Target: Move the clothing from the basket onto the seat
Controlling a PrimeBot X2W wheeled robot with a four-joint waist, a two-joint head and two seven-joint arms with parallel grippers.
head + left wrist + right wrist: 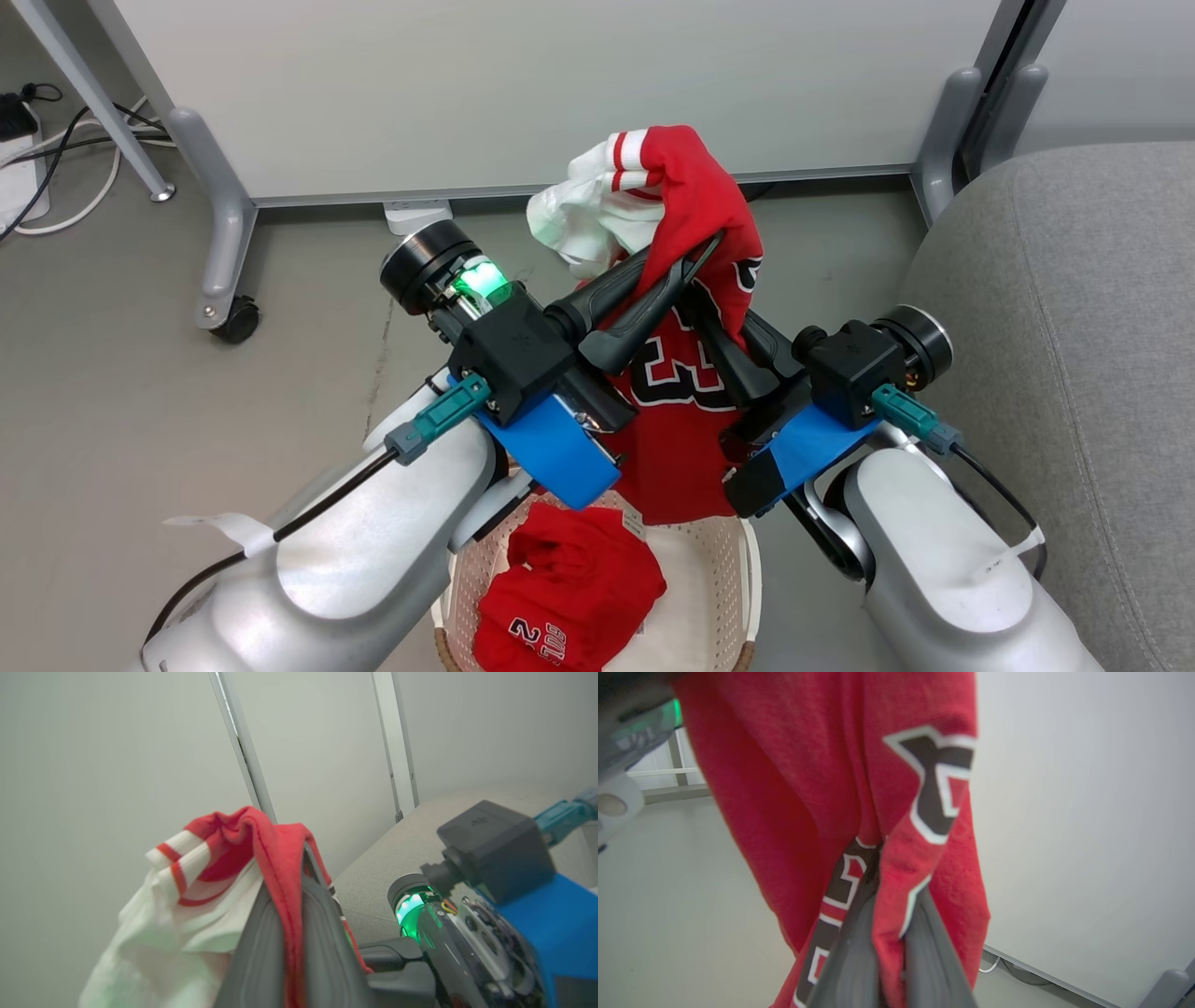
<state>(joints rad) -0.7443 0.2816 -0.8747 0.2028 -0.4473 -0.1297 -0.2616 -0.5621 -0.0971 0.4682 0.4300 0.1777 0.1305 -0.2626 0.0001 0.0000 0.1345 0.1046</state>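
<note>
A red jersey [695, 373] with a black number and white lining hangs in the air above the cream basket [750, 574]. My left gripper [695, 254] is shut on the cloth near its top, where the red fabric [280, 858] is pinched between the dark fingers [327, 952]. My right gripper [700, 313] comes in from the right and is shut on a fold of the jersey [896, 868] lower down. Red shorts [560, 597] lie crumpled in the basket. The grey seat [1074, 327] is at the right, beside the right arm.
A white partition panel [560, 84] on grey wheeled feet [224, 308] stands just behind the hanging jersey. Cables and a power strip [19, 177] lie on the floor at the far left. Bare grey floor [140, 392] spreads to the left of the basket.
</note>
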